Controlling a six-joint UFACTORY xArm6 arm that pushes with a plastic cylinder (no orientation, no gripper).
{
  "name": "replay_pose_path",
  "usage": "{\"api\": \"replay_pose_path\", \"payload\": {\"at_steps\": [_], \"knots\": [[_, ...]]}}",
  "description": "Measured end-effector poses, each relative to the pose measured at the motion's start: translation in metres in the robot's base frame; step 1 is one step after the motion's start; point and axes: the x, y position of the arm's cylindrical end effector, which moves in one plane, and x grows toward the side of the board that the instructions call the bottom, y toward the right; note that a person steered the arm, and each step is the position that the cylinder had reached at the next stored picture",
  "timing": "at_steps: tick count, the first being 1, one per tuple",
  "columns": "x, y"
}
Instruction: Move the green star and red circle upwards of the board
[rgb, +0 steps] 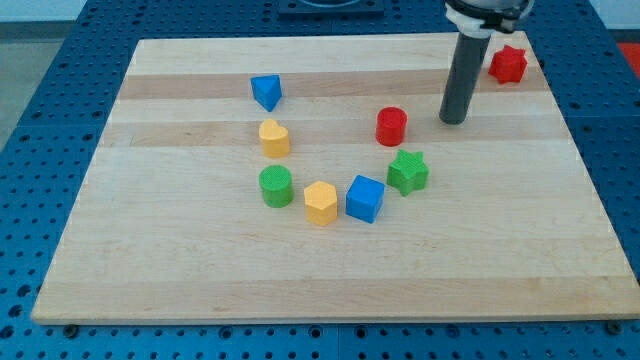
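The green star (408, 171) lies right of the board's middle. The red circle (391, 126) stands just above it, a little to the left. My tip (454, 120) rests on the board to the right of the red circle, apart from it, and above and to the right of the green star. The dark rod rises from the tip toward the view's top.
A red star (508, 64) sits near the top right corner. A blue triangle (266, 91), a yellow heart (274, 137), a green circle (276, 186), a yellow hexagon (320, 203) and a blue cube (365, 198) curve across the middle. The wooden board (150, 260) lies on a blue pegboard.
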Motion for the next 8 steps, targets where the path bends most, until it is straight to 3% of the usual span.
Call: {"api": "replay_pose_path", "payload": {"at_steps": [8], "knots": [[0.184,-0.005]]}}
